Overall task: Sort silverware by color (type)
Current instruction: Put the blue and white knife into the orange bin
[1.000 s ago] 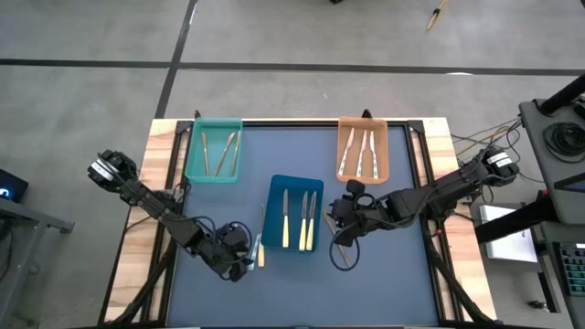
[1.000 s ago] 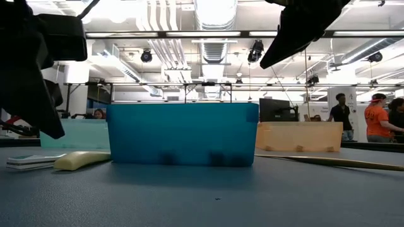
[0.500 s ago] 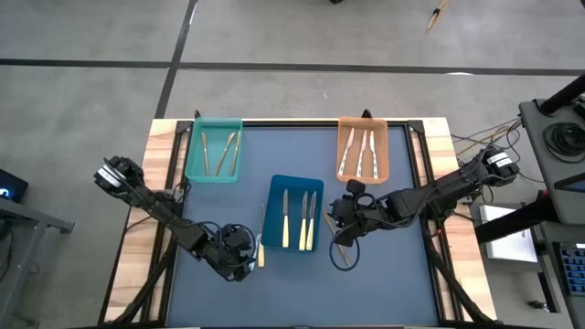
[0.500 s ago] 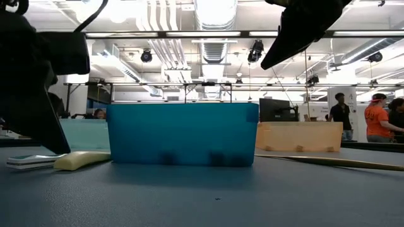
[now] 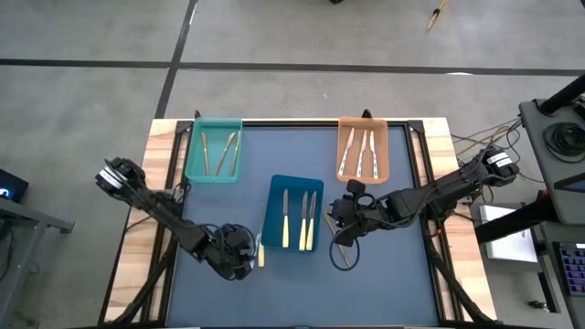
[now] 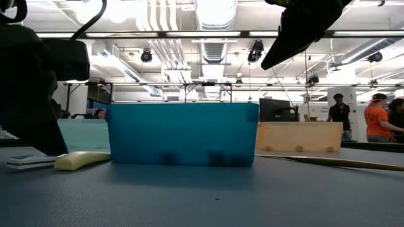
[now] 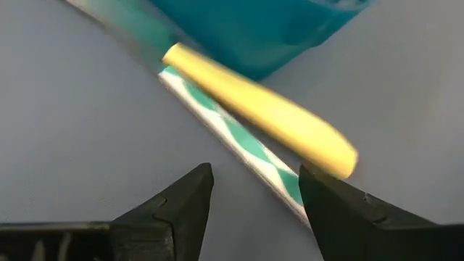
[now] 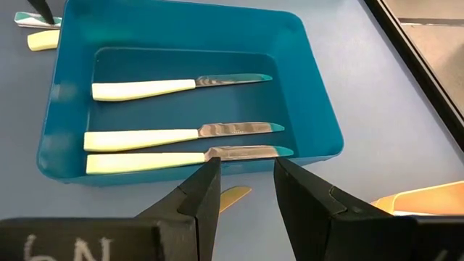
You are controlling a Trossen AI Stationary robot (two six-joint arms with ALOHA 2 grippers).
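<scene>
My left gripper (image 7: 250, 192) hangs open over a green-and-white patterned handle (image 7: 261, 109) beside the glossy blue tray (image 5: 294, 213). It has dropped lower since before. My right gripper (image 8: 243, 188) waits, fingers apart.

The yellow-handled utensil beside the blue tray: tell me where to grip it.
Grip the yellow-handled utensil across its rounded handle, coming straight down. It lies flat on the table, partly over a striped one, so pinch only the yellow handle. The open left gripper already hovers beside its end.
</scene>
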